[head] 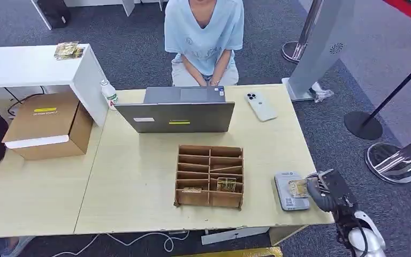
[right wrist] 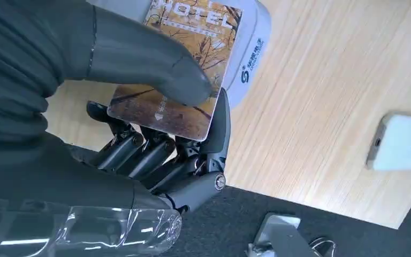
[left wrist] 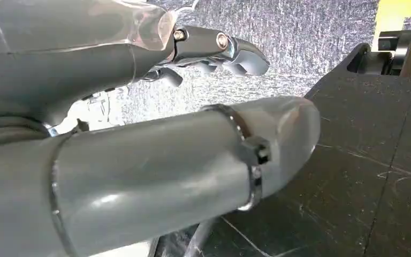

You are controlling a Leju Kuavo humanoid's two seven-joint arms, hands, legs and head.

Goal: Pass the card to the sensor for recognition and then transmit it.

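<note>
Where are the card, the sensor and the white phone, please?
card (right wrist: 184,69), right wrist view, its printed face.
sensor (head: 285,196), head view, its bare grey front edge.
white phone (head: 260,106), head view, middle of its back.

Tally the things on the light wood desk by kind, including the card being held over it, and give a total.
Laptop: 1
Phone: 1
Organizer: 1
Reader: 1
Cards: 3, one gripped by the right hand over the reader, two in the organizer
Total: 7
</note>
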